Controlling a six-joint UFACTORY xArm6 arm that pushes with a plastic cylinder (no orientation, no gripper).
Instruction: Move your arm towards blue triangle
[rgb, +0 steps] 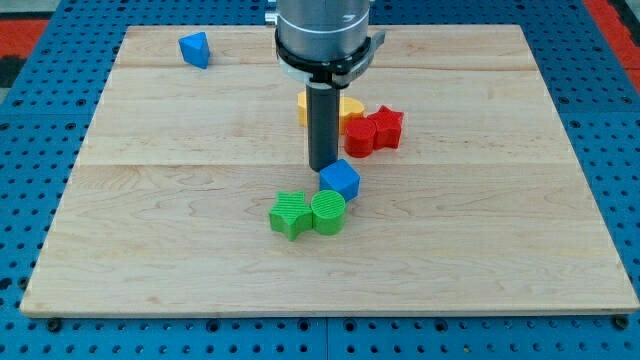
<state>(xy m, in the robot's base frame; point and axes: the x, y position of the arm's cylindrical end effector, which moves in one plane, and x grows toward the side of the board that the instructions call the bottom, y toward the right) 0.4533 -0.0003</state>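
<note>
Grey metal cylinder at arm end (322, 25), darker band round its lower rim, white collar beneath, small side lugs, straight dark rod below, my tip (323, 168) blunt and square-cut

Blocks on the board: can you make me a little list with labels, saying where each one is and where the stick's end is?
blue triangle: view's top left, alone
my tip: mid-board, just left of and above the blue cube
blue cube: touches the green pair
green blocks: side by side, below my tip
red blocks: right of the rod
yellow blocks: partly hidden behind the rod
</note>
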